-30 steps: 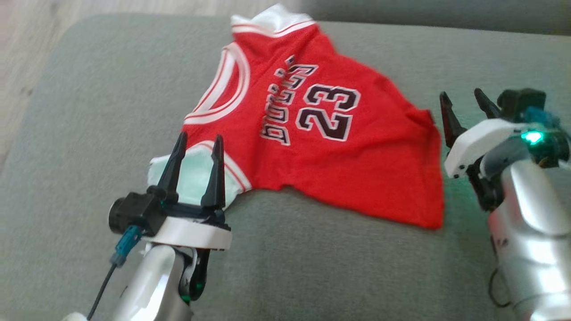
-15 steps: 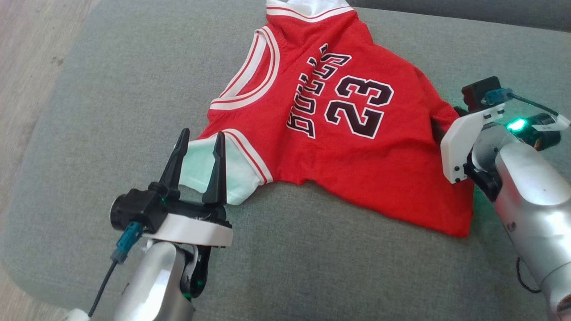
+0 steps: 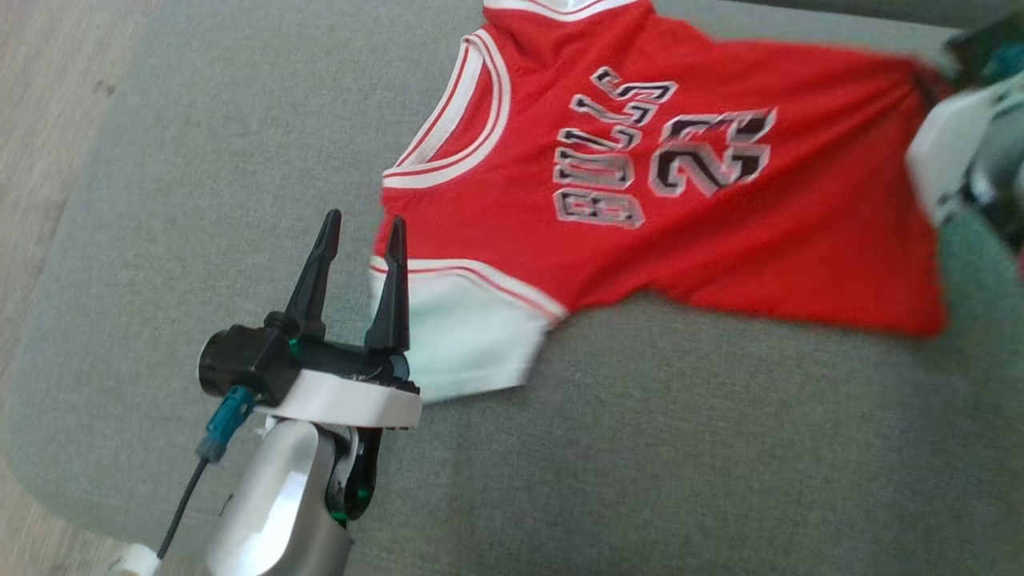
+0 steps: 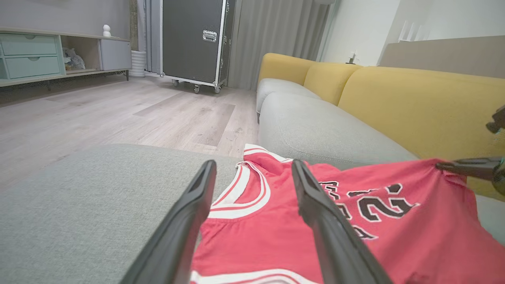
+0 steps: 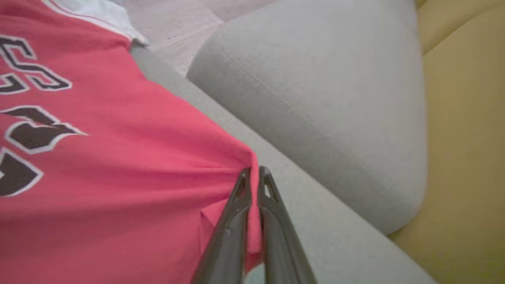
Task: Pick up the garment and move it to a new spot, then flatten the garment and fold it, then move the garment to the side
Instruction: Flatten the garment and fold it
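The red jersey [image 3: 680, 232] lies face up on the grey cushion [image 3: 640, 448]. In the head view it spreads from 12 o'clock across to 3 o'clock, with its white sleeve [image 3: 464, 344] trailing toward 7 o'clock.

The right hand [image 5: 254, 170] is closed tight on the jersey's edge at its far corner. In the right wrist view, red cloth is pinched between the two dark fingers, and creases fan out from that pinch toward the printed number. A grip that far out on the edge looks chosen so that the garment spreads out when the arm draws away, rather than bunching in the middle. In the left wrist view that corner sits at 3 o'clock and appears raised off the cushion, with the cloth pulled taut toward it.

The left hand [image 3: 365, 220] stands at 8 o'clock in the head view with its fingers spread wide and nothing between them. Its inner finger overlaps the sleeve's edge at the armhole trim, but whether it touches the cloth cannot be told. It seems placed there to take the opposite end, so that the jersey can be stretched between two holds.

The task appears to be at its flattening step, pulling the corner out to spread the jersey. Because only one corner is held, a one-sided pull could drag the sleeve end into a fold.
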Tool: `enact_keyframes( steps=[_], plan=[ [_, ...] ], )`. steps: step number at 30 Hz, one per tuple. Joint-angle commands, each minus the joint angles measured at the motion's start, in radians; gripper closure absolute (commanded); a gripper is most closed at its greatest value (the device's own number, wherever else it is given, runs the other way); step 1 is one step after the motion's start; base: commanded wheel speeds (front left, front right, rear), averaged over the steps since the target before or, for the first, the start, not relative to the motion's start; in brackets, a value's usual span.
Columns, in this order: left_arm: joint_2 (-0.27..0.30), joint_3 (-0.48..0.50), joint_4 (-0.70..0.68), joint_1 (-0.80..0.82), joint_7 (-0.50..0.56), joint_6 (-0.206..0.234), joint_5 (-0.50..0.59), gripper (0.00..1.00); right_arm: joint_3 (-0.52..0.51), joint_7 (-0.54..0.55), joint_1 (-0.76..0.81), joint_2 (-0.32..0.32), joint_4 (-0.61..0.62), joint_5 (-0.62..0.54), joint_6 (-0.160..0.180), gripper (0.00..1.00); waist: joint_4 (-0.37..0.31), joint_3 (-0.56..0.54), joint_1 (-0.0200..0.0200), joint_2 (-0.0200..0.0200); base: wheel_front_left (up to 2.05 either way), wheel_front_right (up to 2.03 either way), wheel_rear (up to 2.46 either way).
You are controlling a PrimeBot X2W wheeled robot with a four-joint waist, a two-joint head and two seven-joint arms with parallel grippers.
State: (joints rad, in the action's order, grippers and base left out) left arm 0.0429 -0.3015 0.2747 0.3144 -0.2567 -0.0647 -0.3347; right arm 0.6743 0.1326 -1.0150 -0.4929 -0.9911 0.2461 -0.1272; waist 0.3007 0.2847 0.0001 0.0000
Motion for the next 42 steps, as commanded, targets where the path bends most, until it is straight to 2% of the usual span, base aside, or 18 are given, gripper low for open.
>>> enact_keyframes(
  steps=[1, 7, 8, 9, 17, 20, 23, 25, 30, 31, 33, 37, 42],
  plan=[
    [0.008, 0.024, -0.032, 0.031, -0.005, 0.003, -0.004, 0.0, 0.009, -0.018, -0.024, -0.02, 0.012, -0.012, -0.003, 1.0, 0.005, 0.006, -0.0001, 0.0, 0.0, 0.0, 0.0],
    [0.007, 0.018, -0.026, 0.04, -0.005, 0.0, -0.004, 0.0, 0.021, -0.074, -0.105, -0.037, -0.079, -0.081, -0.003, 1.0, 0.02, 0.021, -0.0001, 0.0, 0.0, 0.0, 0.0],
    [0.007, 0.019, -0.025, 0.042, -0.005, 0.0, -0.005, 0.0, 0.011, -0.085, -0.112, -0.03, -0.096, -0.084, -0.003, 0.44, 0.021, 0.021, -0.0001, 0.0, 0.0, 0.0, 0.0],
    [0.007, 0.019, -0.024, 0.042, -0.005, 0.0, -0.005, 0.0, -0.005, -0.095, -0.117, -0.02, -0.114, -0.08, -0.003, 0.0, 0.02, 0.021, -0.0001, 0.0, 0.0, 0.0, 0.0],
    [0.007, 0.048, -0.018, 0.03, -0.005, 0.006, 0.003, 0.0, -0.116, -0.269, -0.107, 0.068, -0.187, -0.059, -0.003, 0.0, -0.028, -0.027, -0.0001, 0.0, 0.0, 0.0, 0.0],
    [0.007, 0.066, -0.017, 0.016, -0.005, 0.006, 0.009, 0.0, -0.164, -0.354, -0.074, 0.103, -0.178, -0.036, -0.003, 0.0, -0.064, -0.059, -0.0001, 0.0, 0.0, 0.0, 0.0],
    [0.007, 0.082, -0.016, 0.001, -0.005, 0.005, 0.015, 0.0, -0.236, -0.389, -0.033, 0.125, -0.136, -0.02, -0.003, 0.0, -0.1, -0.095, -0.0001, 0.0, 0.0, 0.0, 0.0],
    [0.007, 0.093, -0.015, -0.013, -0.005, 0.006, 0.017, 0.0, -0.305, -0.393, 0.008, 0.142, -0.061, -0.006, -0.003, 0.0, -0.124, -0.12, -0.0001, 0.0, 0.0, 0.0, 0.0],
    [0.007, 0.124, -0.007, -0.063, -0.005, 0.005, 0.032, 0.0, -0.52, -0.394, 0.226, 0.223, 0.252, -0.024, -0.003, 0.0, -0.189, -0.185, -0.0001, 0.0, 0.0, 0.0, 0.0],
    [0.007, 0.124, -0.007, -0.063, -0.005, 0.005, 0.032, 0.0, -0.52, -0.394, 0.226, 0.223, 0.252, -0.024, -0.003, 0.0, -0.189, -0.185, -0.0001, 0.0, 0.0, 0.0, 0.0],
    [0.007, 0.142, 0.0, -0.083, -0.005, 0.003, 0.044, 0.0, -0.587, -0.394, 0.333, 0.284, 0.351, -0.053, -0.003, 0.0, -0.216, -0.205, -0.0001, 0.0, 0.0, 0.0, 0.0],
    [0.007, 0.169, 0.016, -0.118, -0.005, -0.003, 0.058, 0.0, -0.645, -0.394, 0.528, 0.396, 0.511, -0.129, -0.003, 0.0, -0.259, -0.235, -0.0001, 0.0, 0.0, 0.0, 0.0],
    [0.007, 0.185, 0.014, -0.149, -0.005, -0.005, 0.032, 0.0, -0.682, -0.394, 0.72, 0.44, 0.688, -0.159, -0.003, 0.0, -0.298, -0.24, -0.0001, 0.0, 0.0, 0.0, 0.0]
  ],
)
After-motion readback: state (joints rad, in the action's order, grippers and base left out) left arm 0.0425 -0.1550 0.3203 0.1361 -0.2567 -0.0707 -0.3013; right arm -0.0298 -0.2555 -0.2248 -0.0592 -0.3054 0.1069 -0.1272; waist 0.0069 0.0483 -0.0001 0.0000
